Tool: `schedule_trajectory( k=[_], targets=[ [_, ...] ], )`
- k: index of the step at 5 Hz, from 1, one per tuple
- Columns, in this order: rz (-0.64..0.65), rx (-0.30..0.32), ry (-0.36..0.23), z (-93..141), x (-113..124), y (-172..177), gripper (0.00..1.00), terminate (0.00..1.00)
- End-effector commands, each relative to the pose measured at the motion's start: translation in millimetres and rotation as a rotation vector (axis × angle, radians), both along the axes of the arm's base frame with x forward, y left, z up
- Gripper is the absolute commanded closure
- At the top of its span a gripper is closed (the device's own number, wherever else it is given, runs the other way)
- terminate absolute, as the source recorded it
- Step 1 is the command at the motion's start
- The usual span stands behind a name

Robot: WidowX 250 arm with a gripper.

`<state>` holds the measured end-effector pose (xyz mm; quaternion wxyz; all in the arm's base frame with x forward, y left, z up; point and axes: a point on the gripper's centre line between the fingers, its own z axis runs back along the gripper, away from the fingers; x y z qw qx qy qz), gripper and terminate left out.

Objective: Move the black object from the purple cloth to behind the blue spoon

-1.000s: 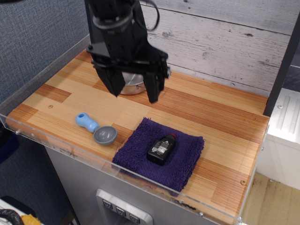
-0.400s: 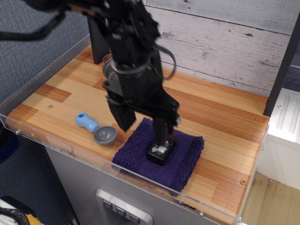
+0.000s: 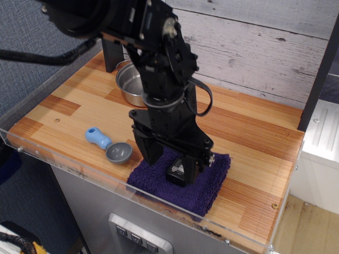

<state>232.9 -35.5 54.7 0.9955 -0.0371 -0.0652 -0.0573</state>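
Note:
The black bottle (image 3: 178,174) lies on the purple cloth (image 3: 214,182) near the table's front edge; only its labelled lower end shows, the cap is hidden by the gripper. My black gripper (image 3: 172,163) is low over the cloth with its fingers spread, one on each side of the bottle. The jaws are open and do not clamp the bottle. The blue spoon (image 3: 109,145) lies on the wood to the left of the cloth, handle to the left, grey bowl to the right.
A steel pot (image 3: 130,83) stands at the back left, beside a black post (image 3: 112,54). A clear acrylic rim (image 3: 63,165) runs along the front edge of the wooden table (image 3: 254,137). A white plank wall rises behind.
The gripper has come down from above the pot to the cloth and now straddles the bottle. The pot is uncovered. Bottle, cloth and spoon have not moved.

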Motion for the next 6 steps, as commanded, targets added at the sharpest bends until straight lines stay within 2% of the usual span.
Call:
schedule_trajectory(
  k=[1,3,4,5,6],
  targets=[
    [0.014,-0.043,-0.047,-5.3,6.8,4.4,0.00,0.00],
    [0.029,-0.049,-0.046,-14.0,16.5,6.6,0.00,0.00],
    [0.005,-0.010,-0.020,-18.2,23.6,6.5,0.00,0.00],
    [-0.001,0.003,-0.042,-18.8,25.2,7.3,1.00,0.00],
    [-0.001,0.002,-0.049,-18.1,24.4,7.7,1.00,0.00]
  ],
)
